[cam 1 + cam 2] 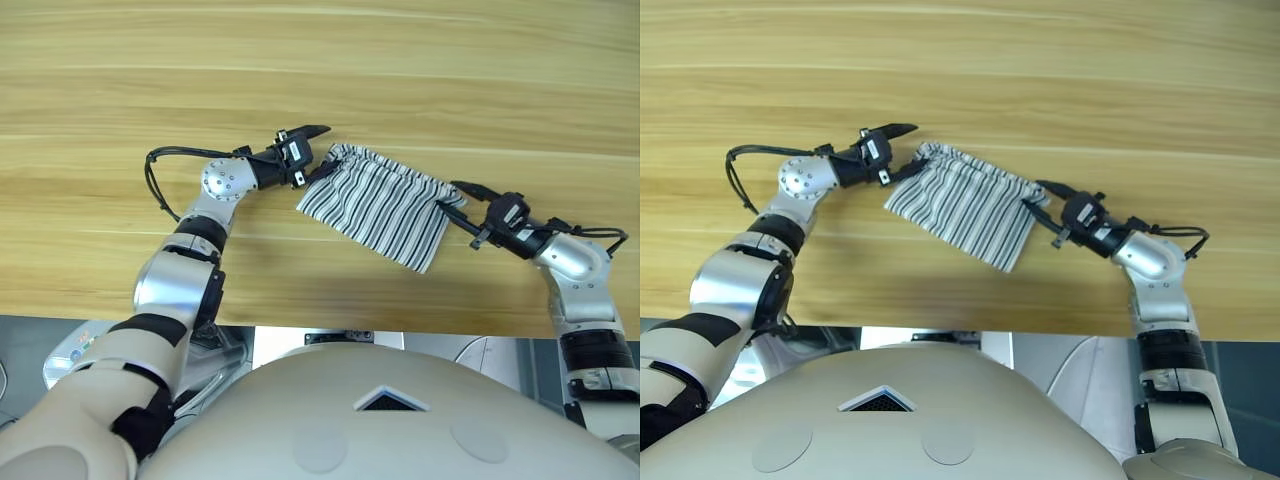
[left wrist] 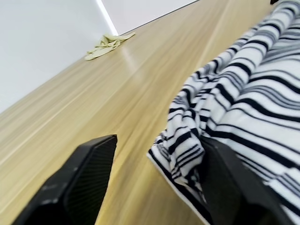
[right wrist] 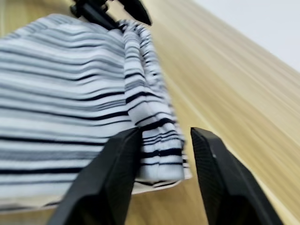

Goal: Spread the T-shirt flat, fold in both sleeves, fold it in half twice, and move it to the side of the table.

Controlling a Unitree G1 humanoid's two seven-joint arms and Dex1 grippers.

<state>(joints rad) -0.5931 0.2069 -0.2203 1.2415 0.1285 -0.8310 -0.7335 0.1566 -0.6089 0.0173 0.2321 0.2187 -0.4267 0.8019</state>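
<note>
T-shirt (image 1: pixel 380 205) in the left eye view: a compact striped rectangle on the wooden table (image 1: pixel 320 60), in the middle of the near part and not at a side edge. Its far hem is bunched. The left gripper (image 1: pixel 310 152) sits at the far-left corner and the right gripper (image 1: pixel 458 200) at the right edge, both with fingers apart around the cloth.

The right eye view shows the same layout, with the shirt stretched between the two grippers.

Left wrist view: the two fingers (image 2: pixel 89 178) are spread wide. The shirt's hem lies in the gap, against one finger and clear of the other, so nothing is pinched. A pale yellowish rag (image 2: pixel 108 44) lies far off on the table.

Right wrist view: the fingers (image 3: pixel 117 173) are also parted. The folded edge sits between them, touching one pad, with bare table showing before the other, so there is no clamp here either.

Progress, as a judgement: the sleeves and at least one half-fold look done, given the small layered shape. Whether the second half-fold is finished cannot be told. The move to the table's side is not yet done, and both grippers must close on the cloth first.
</note>
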